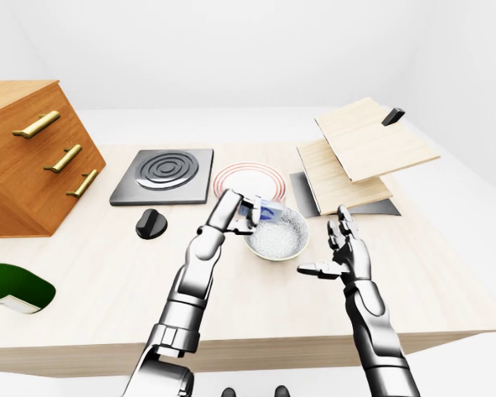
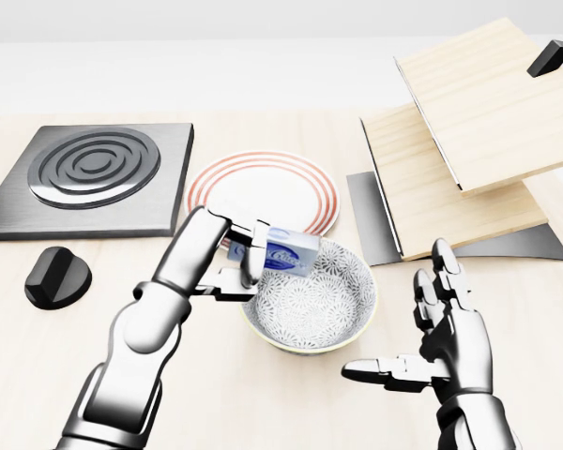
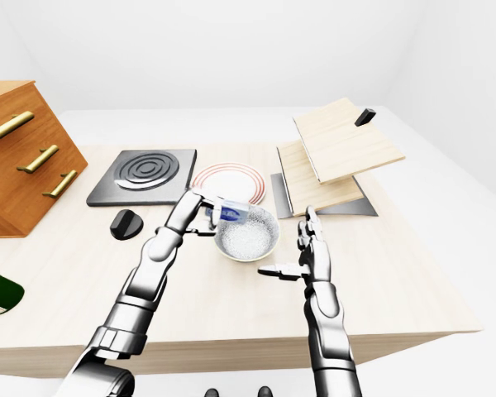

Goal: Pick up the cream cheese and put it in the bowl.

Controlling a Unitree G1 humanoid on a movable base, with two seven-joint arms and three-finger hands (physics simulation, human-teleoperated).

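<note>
In the head view my left hand (image 2: pixel 239 258) is shut on the cream cheese (image 2: pixel 292 250), a small white and blue box. It holds the box over the left rim of the grey patterned bowl (image 2: pixel 333 323), which sits low in the middle of the table. To the right of the bowl my right hand (image 2: pixel 422 342) hovers open, palm toward the bowl, with nothing in it.
A red-ringed white plate (image 2: pixel 291 183) lies just above the bowl. A black stove plate (image 2: pixel 89 173) and a black knob (image 2: pixel 56 277) are at the left. Tilted wooden boards (image 2: pixel 460 131) stand at the right. A wooden drawer cabinet (image 1: pixel 25 157) and a green-and-black object (image 1: pixel 12 285) sit at the far left.
</note>
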